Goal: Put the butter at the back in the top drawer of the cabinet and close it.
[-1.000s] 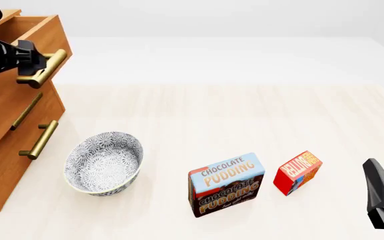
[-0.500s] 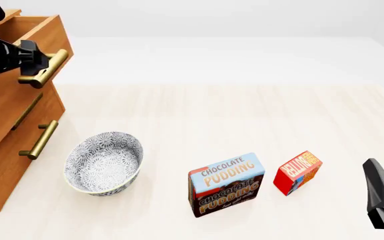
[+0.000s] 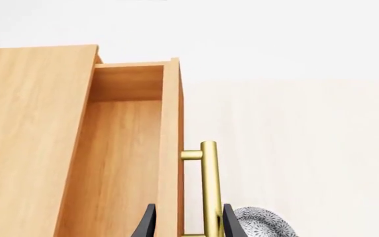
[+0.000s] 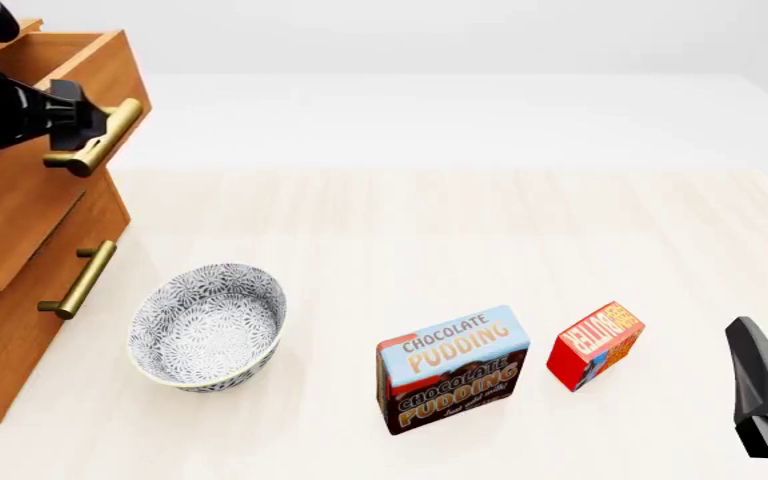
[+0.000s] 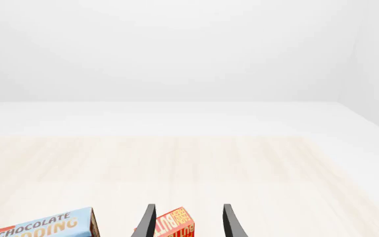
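Observation:
The cabinet (image 4: pixel 11 330) stands at the table's left edge. Its top drawer (image 4: pixel 57 70) is pulled out, and its bare wooden inside (image 3: pixel 120 163) shows in the left wrist view. My left gripper (image 4: pixel 75 125) is at the drawer's brass handle (image 4: pixel 107 132). Its fingers stand apart with the handle bar (image 3: pixel 209 187) between them, close to one finger (image 3: pixel 229 222). The butter (image 4: pixel 595 345) stands on the table at the front right, a small red box. My right gripper (image 4: pixel 764 385) is open and empty to the right of it, with the butter (image 5: pixel 174 224) ahead between its fingers (image 5: pixel 148 222).
A patterned bowl (image 4: pixel 208 325) sits in front of the cabinet. A chocolate pudding box (image 4: pixel 454 368) stands just left of the butter and also shows in the right wrist view (image 5: pixel 41 227). The two lower drawers are shut, the lowest with its handle (image 4: pixel 80 280) out.
The top drawer has slid a little farther out, and my left gripper has moved with its handle. The right arm, the butter, the pudding box and the bowl have not moved.

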### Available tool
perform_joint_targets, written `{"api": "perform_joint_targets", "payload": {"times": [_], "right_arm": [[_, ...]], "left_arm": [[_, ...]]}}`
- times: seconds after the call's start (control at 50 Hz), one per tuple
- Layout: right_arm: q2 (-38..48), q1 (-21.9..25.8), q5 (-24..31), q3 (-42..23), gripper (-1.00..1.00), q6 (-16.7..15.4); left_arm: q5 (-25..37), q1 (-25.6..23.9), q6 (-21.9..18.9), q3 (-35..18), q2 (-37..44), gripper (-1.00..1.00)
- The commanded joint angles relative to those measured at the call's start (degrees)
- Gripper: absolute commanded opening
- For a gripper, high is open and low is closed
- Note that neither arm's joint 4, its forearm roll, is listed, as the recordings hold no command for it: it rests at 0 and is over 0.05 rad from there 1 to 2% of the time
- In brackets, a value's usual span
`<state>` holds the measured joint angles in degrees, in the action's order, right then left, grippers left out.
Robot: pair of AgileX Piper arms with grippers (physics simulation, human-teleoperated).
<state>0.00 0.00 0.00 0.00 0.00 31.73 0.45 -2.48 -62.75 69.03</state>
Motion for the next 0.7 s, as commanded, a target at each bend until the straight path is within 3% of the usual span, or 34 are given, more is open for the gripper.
{"api": "perform_joint_targets", "payload": {"times": [0.02, 0.7], "right_arm": [[0.0, 0.0, 0.0, 0.0, 1.0, 0.0], [0.0, 0.0, 0.0, 0.0, 1.0, 0.0]], "left_arm": [[-0.3, -1.2, 0.3, 2.0, 3.4, 1.0], [-0.8, -5.8, 0.6, 0.0, 6.1, 1.0]]}}
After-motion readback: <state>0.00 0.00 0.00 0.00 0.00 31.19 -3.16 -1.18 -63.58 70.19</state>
